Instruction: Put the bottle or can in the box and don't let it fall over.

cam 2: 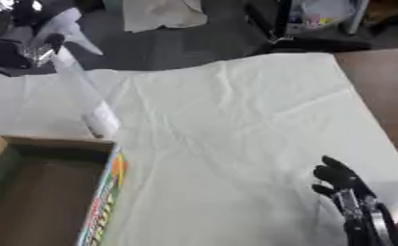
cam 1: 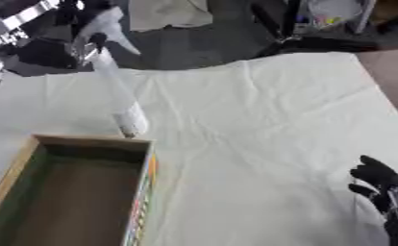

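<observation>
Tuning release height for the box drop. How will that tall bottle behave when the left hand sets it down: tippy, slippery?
Probably tippy: the bottle is tall and slim with a narrow base, now tilted above the box's far wall. Its pale, smooth-looking body may be slippery in the left hand, which grips near the top. Looks light, possibly empty; contents can't be seen.

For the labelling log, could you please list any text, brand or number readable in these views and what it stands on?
No text can be read.
Box: colourful print along its outer side, too blurred to read.
Bottle in the left hand: white, no legible label.
Container beyond the table: coloured marks, unreadable.
</observation>
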`<state>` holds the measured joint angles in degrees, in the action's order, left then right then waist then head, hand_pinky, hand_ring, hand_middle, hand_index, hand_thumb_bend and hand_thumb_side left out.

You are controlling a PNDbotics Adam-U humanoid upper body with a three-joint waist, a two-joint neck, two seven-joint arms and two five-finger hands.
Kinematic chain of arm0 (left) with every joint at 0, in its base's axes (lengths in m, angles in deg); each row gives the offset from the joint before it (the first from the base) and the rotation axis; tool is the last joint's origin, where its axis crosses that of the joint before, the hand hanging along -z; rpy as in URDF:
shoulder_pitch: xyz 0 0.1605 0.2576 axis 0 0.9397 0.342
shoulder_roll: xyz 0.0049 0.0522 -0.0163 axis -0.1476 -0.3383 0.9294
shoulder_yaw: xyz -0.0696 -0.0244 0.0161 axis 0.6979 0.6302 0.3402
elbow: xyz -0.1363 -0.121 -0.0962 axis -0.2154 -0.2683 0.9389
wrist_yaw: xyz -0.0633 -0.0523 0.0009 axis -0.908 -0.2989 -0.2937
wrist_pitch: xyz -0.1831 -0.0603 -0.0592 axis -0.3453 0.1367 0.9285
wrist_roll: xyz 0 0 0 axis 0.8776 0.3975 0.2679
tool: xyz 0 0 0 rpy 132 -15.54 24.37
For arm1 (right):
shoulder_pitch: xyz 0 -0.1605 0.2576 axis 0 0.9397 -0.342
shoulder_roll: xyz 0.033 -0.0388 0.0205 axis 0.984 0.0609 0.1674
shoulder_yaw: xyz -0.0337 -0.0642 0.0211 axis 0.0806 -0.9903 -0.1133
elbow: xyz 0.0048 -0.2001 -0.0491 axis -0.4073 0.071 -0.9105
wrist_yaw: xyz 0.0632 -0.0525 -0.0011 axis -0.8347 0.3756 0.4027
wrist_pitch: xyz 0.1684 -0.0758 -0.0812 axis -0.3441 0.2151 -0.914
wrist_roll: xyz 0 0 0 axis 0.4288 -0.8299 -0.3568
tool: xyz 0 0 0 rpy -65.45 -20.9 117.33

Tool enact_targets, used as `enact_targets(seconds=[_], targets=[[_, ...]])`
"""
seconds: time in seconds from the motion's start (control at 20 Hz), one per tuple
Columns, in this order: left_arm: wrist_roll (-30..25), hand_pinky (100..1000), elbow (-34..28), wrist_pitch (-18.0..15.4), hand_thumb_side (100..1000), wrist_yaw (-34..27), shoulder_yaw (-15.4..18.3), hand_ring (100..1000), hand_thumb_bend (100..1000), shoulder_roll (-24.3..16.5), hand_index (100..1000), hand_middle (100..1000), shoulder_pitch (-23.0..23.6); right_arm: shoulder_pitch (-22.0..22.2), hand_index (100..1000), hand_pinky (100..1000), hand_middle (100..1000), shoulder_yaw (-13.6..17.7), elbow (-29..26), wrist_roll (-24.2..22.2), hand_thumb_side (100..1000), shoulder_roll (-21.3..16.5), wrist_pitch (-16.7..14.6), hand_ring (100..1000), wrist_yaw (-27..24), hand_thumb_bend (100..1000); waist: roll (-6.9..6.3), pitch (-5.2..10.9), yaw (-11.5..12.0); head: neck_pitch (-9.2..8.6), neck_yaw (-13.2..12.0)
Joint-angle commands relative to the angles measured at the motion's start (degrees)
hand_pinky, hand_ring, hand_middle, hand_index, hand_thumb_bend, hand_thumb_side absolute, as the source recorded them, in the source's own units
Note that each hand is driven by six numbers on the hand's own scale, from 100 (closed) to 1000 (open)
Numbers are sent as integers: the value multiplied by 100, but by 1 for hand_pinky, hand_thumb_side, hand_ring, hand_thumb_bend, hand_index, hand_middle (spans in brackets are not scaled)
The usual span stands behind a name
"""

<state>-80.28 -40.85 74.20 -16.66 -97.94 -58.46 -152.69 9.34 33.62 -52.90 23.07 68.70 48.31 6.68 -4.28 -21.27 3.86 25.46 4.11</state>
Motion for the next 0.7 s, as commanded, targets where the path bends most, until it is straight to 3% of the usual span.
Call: enact_targets(seconds=[0.05,0.1,0.15,0.2,0.7], targets=[[2,694,-125,-10,158,-74,101,332,100,-213,330,329,-174,0,747,782,897,44,-69,-4,855,-83,-10,842,-36,100,4,200,14,-40,7],[-2,694,-130,-13,157,-94,108,331,100,-225,329,329,-182,7,748,782,897,48,-69,-4,855,-89,-15,842,-41,100,4,208,20,-32,11],[-4,694,-137,-14,233,-116,116,331,100,-237,329,328,-193,14,747,782,897,52,-69,-2,865,-94,-20,842,-45,100,3,217,27,-22,16],[-3,694,-146,-13,155,-140,124,331,100,-251,329,328,-203,20,748,782,897,57,-69,0,853,-99,-24,842,-51,100,2,226,33,-11,20],[24,687,-348,93,145,-555,174,319,100,-433,314,314,-294,99,748,782,898,107,-69,18,840,-183,-88,842,-119,100,-17,347,114,118,86]])
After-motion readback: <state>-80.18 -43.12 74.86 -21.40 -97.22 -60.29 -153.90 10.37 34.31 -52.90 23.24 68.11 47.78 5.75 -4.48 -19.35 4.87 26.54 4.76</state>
